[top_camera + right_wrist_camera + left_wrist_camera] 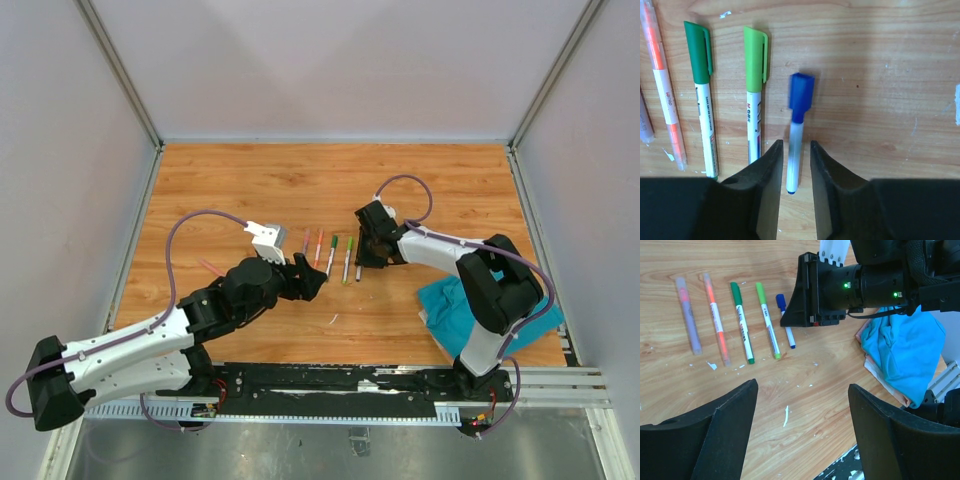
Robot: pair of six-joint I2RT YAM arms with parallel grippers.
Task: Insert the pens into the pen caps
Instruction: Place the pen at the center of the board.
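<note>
The blue pen (795, 150), a blue cap (801, 91) on its end, lies on the table (880, 100) just beside the light-green pen (754, 100). The right gripper (796, 147) straddles its barrel, jaws slightly parted and not gripping it. The left gripper (802, 385) hovers nearby, wide open and empty.

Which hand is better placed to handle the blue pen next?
The right. The right hand sits astride the barrel of the blue pen, slightly open. The left hand hangs wide open, farther from it, so likely slower.

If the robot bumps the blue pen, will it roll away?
Probably a little: the blue pen is a slim round tube lying flat on the smooth table. Its blockier cap might stop it soon. It looks stiff and light.
</note>
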